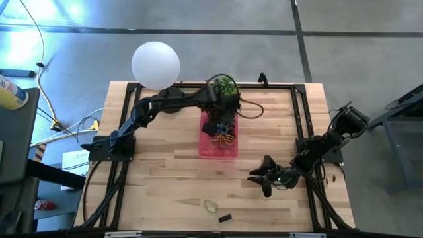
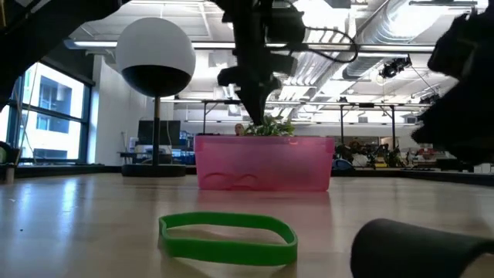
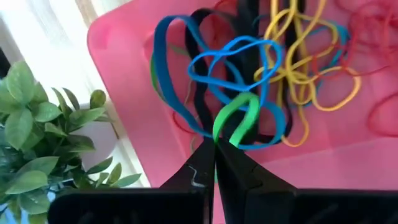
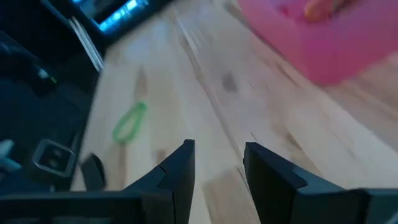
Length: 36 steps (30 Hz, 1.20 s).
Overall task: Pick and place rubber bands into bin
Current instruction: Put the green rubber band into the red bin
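Observation:
The pink bin (image 1: 228,151) (image 2: 266,164) stands mid-table, with yellow, red and orange rubber bands (image 3: 311,74) lying on its floor. My left gripper (image 1: 217,124) (image 3: 214,148) hovers over the bin's far half (image 2: 258,108), shut on a single green band. One green rubber band (image 1: 210,206) (image 2: 228,234) (image 4: 129,122) lies flat on the table near the front edge. My right gripper (image 1: 260,178) (image 4: 217,155) is open, low over the table to the right of the bin, touching nothing. My left gripper pinches a green band between its two fingertips, where the green loop (image 3: 233,121) meets them. The fingers point down from above. The green loop sticks out from them over the bin's inside; whether it reaches the floor, I cannot tell.
A small black block (image 1: 225,217) (image 4: 93,169) lies near the front edge beside the green band. A green potted plant (image 1: 225,86) (image 3: 37,124) stands just behind the bin. A white globe lamp (image 1: 155,64) (image 2: 154,58) stands at the far left. Bare wood shows around the green band.

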Tool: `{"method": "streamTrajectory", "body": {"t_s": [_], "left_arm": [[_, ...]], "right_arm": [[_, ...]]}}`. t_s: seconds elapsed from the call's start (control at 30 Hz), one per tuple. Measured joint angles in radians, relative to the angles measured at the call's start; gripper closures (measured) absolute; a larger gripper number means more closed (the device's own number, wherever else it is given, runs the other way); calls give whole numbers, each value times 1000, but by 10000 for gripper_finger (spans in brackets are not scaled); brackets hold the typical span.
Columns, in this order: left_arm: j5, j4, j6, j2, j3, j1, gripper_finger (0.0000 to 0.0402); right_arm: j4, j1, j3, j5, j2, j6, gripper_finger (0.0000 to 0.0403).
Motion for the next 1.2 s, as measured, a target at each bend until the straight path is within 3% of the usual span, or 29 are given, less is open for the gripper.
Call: {"method": "streamTrajectory", "body": {"t_s": [0.4, 0.73, 1.2], "left_arm": [[92, -1, 83, 0, -91, 120, 401], [115, 7, 147, 0, -120, 131, 400], [112, 4, 126, 0, -119, 120, 312]], "right_arm": [[38, -1, 1, 158, -102, -128, 274], [46, -1, 1, 321, -202, -279, 274], [46, -1, 1, 277, -209, -246, 274]]}}
